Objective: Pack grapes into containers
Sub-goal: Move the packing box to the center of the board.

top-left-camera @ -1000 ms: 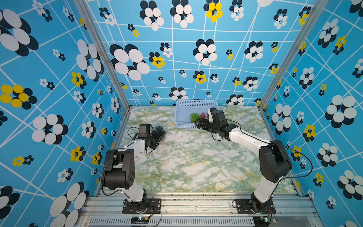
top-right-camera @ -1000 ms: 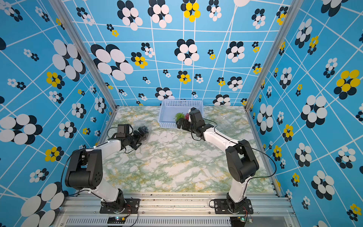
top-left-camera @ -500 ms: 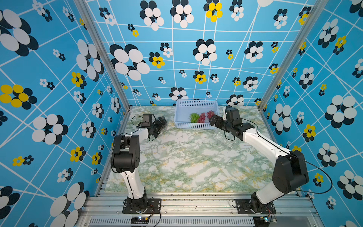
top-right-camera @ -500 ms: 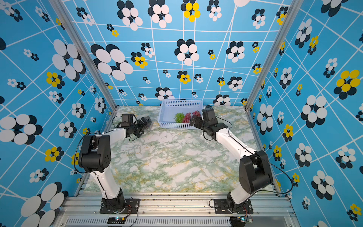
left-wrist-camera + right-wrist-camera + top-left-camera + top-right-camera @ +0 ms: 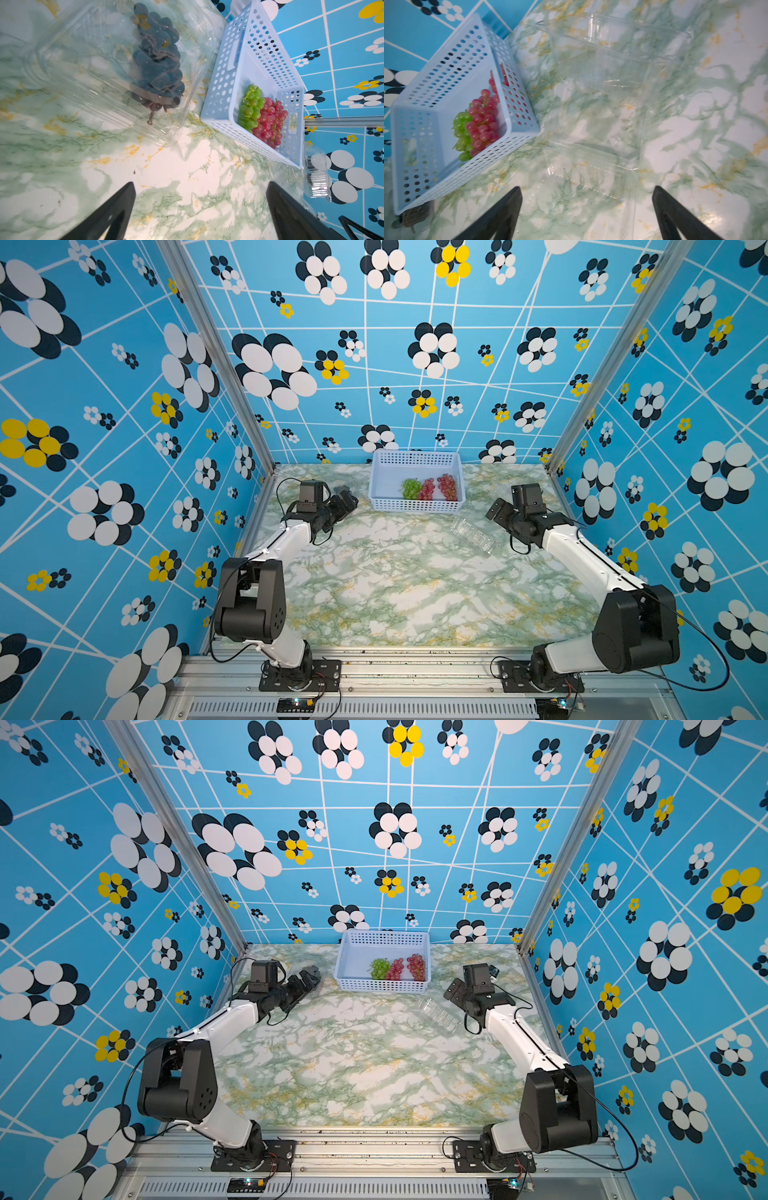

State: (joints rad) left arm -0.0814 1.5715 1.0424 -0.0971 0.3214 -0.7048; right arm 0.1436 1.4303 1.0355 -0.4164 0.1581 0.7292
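In both top views the blue basket (image 5: pixel 415 456) stands at the far edge of the worktop (image 5: pixel 395 593), holding a green bunch (image 5: pixel 410 488) and two red bunches (image 5: pixel 447 486). A clear container (image 5: pixel 473 536) lies nearer the right edge.

Left wrist: the dark bunch (image 5: pixel 158 62) lies inside a clear clamshell (image 5: pixel 83 68) just beside the basket. The left jaws stand apart, empty.

Right wrist: the right jaws stand apart, empty, with the clear container (image 5: pixel 612 68) ahead of them.
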